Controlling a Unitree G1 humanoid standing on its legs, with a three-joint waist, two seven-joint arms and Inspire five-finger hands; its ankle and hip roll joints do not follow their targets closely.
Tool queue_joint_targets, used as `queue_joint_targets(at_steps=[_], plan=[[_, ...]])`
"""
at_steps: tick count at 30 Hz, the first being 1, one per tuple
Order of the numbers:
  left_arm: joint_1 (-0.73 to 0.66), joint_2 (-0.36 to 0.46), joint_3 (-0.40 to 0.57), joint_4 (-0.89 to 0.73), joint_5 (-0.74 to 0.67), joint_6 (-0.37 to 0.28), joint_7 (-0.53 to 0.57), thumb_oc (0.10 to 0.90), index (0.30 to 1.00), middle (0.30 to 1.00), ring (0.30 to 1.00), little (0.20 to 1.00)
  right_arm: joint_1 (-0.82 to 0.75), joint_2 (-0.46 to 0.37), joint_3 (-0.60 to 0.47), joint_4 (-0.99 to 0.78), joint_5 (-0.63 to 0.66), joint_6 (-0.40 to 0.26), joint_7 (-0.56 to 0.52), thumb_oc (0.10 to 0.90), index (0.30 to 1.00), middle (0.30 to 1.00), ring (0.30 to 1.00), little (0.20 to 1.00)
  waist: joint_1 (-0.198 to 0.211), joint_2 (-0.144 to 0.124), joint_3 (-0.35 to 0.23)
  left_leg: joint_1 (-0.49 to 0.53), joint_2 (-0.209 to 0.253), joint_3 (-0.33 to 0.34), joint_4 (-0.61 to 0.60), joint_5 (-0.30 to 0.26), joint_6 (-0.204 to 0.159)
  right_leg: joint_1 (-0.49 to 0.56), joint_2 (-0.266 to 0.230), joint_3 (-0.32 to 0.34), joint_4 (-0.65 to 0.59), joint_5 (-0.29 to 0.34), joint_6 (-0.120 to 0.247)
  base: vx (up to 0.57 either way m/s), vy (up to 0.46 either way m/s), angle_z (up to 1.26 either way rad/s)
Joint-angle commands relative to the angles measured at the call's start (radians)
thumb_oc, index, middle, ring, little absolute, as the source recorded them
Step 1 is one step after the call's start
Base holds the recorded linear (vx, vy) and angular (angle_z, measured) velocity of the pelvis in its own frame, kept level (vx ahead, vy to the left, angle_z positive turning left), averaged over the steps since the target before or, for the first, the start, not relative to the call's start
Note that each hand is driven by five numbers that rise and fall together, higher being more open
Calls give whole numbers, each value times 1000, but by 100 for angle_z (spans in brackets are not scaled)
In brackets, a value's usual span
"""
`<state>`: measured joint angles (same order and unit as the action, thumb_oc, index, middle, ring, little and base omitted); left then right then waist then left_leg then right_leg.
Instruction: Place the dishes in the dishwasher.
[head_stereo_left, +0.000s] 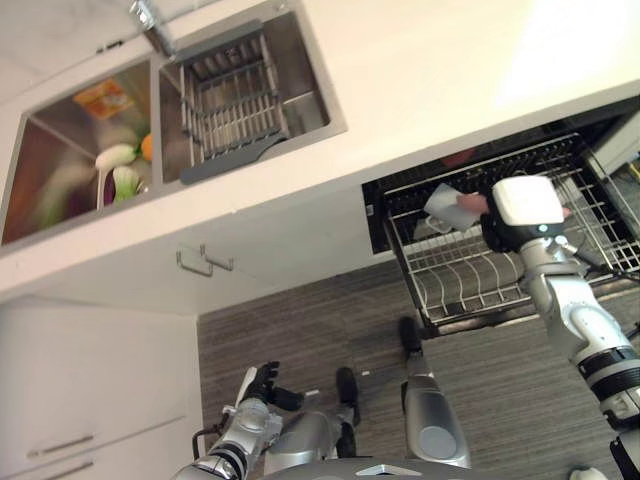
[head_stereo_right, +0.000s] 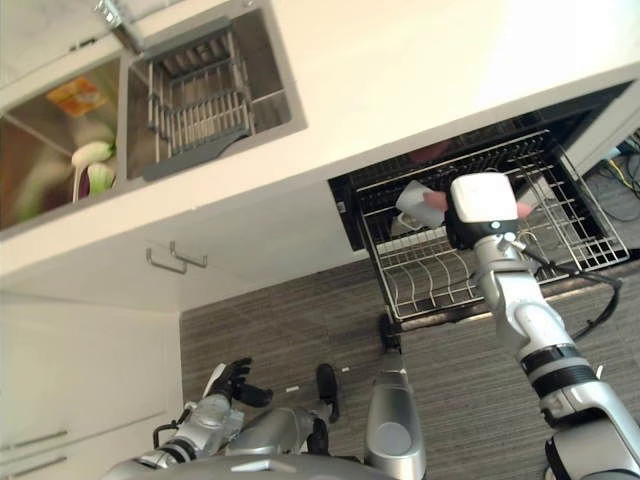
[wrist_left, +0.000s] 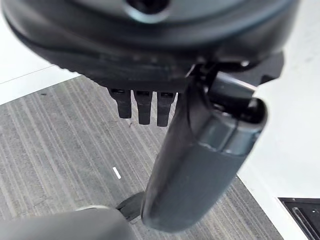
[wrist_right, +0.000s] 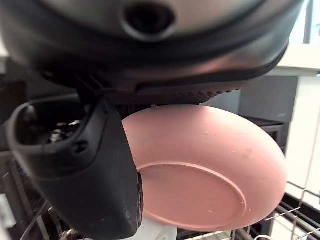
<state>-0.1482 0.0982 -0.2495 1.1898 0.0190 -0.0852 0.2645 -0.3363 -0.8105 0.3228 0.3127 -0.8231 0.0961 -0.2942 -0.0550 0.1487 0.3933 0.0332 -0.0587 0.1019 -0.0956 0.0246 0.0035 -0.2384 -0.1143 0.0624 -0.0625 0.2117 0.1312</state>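
My right hand (head_stereo_left: 497, 232) is over the pulled-out dishwasher rack (head_stereo_left: 470, 285), shut on a pink dish (wrist_right: 210, 170). My thumb (wrist_right: 95, 175) presses on the dish's underside, and its pink rim (head_stereo_left: 470, 203) pokes out on both sides of the hand. A light grey cup (head_stereo_left: 443, 207) sits in the rack just beside the dish. My left hand (head_stereo_left: 258, 385) hangs low by the floor with relaxed fingers (wrist_left: 144, 106), holding nothing. Green and white things (head_stereo_left: 117, 172) lie in the left basin of the sink (head_stereo_left: 330, 125).
A grey drying basket (head_stereo_left: 230, 100) fills the sink's right basin, under the tap (head_stereo_left: 150, 20). The white counter (head_stereo_left: 430, 60) overhangs the dishwasher opening. Cabinet handles (head_stereo_left: 205, 262) stick out below the sink. Striped grey floor (head_stereo_left: 300, 320) lies in front.
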Motion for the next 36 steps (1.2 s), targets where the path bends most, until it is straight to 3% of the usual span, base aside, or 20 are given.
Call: queue_joint_targets(at_steps=[1, 2, 3, 8, 12, 16, 18, 20, 21, 25, 26, 27, 29, 32, 33, 34, 35, 36], plan=[[102, 41, -6, 72, 20, 18, 18, 800, 900, 900, 900, 900, -8, 50, 40, -89, 29, -45, 6, 400, 300, 300, 300, 300, 20, -97, -78, -40, -92, -19, 8, -59, -26, 29, -180, 52, -10, 53, 131, 4, 17, 18], [102, 41, -6, 72, 20, 18, 18, 800, 900, 900, 900, 900, -8, 50, 40, -89, 29, -45, 6, 400, 300, 300, 300, 300, 20, -97, -78, -40, -92, -19, 8, -59, -26, 29, -180, 52, -10, 53, 131, 0, 0, 0], [103, 41, -6, 70, 22, 18, 17, 800, 900, 900, 900, 900, -11, 61, 41, -98, 34, -42, 10, 800, 900, 900, 900, 900, 22, -100, -80, -39, -92, -21, 8, -58, -26, 30, -181, 48, -9, 53, 131, 5, 6, -6], [111, 51, -1, 57, 30, 13, 5, 800, 900, 900, 900, 900, 8, 85, -9, -178, 34, 28, 119, 800, 900, 900, 900, 900, 23, -142, -103, -29, -86, -18, 8, -63, -25, 38, -182, 42, -8, 53, 131, 5, 0, -4], [118, 59, 6, 52, 36, 17, 4, 800, 900, 900, 900, 900, 67, 74, -88, -267, 48, 40, 143, 800, 900, 900, 900, 900, 18, -163, -115, -22, -82, -14, 8, -67, -24, 42, -180, 41, -8, 51, 131, 0, 0, 0], [125, 71, 36, 54, 38, 21, 7, 800, 900, 900, 900, 900, 172, 89, -271, -440, 104, 80, 138, 800, 900, 900, 900, 900, -7, -195, -132, -12, -72, 5, 8, -73, -24, 37, -163, 55, -8, 51, 131, 12, -6, -7], [136, 75, 60, 52, 31, 21, 13, 800, 900, 900, 900, 900, 288, 107, -461, -547, 132, 121, 75, 800, 900, 900, 900, 900, -40, -222, -146, -2, -62, 29, 8, -80, -23, 30, -143, 79, -8, 50, 131, 23, 0, -14], [136, 76, 56, 52, 32, 21, 13, 800, 900, 900, 900, 900, 298, 109, -468, -555, 133, 123, 77, 800, 900, 900, 900, 900, -36, -222, -147, -1, -62, 30, 8, -81, -23, 30, -142, 79, -7, 50, 131, 11, 8, -40], [141, 75, 69, 54, 22, 16, 18, 800, 900, 900, 900, 900, 405, 168, -591, -507, 205, 156, 3, 800, 900, 900, 900, 900, -58, -235, -153, 8, -60, 42, 8, -86, -21, 26, -130, 102, -4, 49, 131, 17, 14, -63], [141, 82, 78, 55, 17, 15, 12, 800, 900, 900, 900, 900, 507, 225, -653, -401, 256, 200, -11, 800, 900, 900, 900, 900, -68, -244, -156, 15, -61, 46, 8, -93, -18, 21, -124, 116, 5, 43, 131, 8, 3, -26], [142, 83, 75, 55, 17, 15, 12, 800, 900, 900, 900, 900, 509, 226, -654, -399, 259, 199, -13, 800, 900, 900, 900, 900, -65, -245, -157, 16, -61, 46, 8, -93, -18, 21, -124, 116, 6, 42, 131, 0, 6, -17], [144, 86, 74, 48, 16, 12, 9, 800, 900, 900, 900, 900, 545, 291, -671, -314, 325, 224, -32, 800, 900, 900, 900, 900, -67, -243, -157, 18, -64, 42, 8, -98, -15, 15, -125, 119, 15, 39, 131, 9, 10, -9], [147, 94, 69, 34, 19, 13, 4, 800, 900, 900, 900, 900, 579, 344, -665, -259, 354, 242, -13, 800, 900, 900, 900, 900, -66, -240, -157, 19, -69, 36, 8, -100, -13, 10, -131, 115, 22, 36, 131, 8, 7, -2], [156, 97, 47, 22, 25, 10, -1, 800, 900, 900, 900, 900, 558, 383, -618, -108, 424, 215, -30, 800, 900, 900, 900, 900, -58, -229, -156, 18, -76, 26, 8, -101, -11, 9, -143, 107, 27, 35, 131, -2, 21, -8], [156, 91, 30, 24, 29, 6, -2, 800, 900, 900, 900, 900, 495, 386, -550, 26, 471, 152, -62, 486, 429, 429, 429, 429, -50, -213, -151, 17, -81, 17, 8, -100, -11, 6, -151, 100, 31, 37, 131, -8, 40, -11], [156, 91, 30, 24, 29, 6, -2, 800, 900, 900, 900, 900, 495, 386, -550, 26, 471, 152, -62, 486, 429, 429, 429, 429, -50, -213, -151, 17, -81, 17, 8, -100, -11, 6, -151, 100, 31, 37, 131, -21, 41, -3], [153, 83, 26, 27, 29, 5, -3, 800, 900, 900, 900, 900, 456, 385, -512, 72, 489, 111, -51, 400, 300, 300, 300, 300, -49, -203, -145, 15, -85, 13, 8, -98, -11, 5, -156, 95, 34, 38, 131, 0, 0, 0], [153, 83, 26, 27, 29, 5, -3, 800, 900, 900, 900, 900, 456, 385, -512, 72, 489, 111, -51, 400, 300, 300, 300, 300, -49, -203, -145, 15, -85, 13, 8, -98, -11, 5, -156, 95, 34, 38, 131, -30, 57, 1]])
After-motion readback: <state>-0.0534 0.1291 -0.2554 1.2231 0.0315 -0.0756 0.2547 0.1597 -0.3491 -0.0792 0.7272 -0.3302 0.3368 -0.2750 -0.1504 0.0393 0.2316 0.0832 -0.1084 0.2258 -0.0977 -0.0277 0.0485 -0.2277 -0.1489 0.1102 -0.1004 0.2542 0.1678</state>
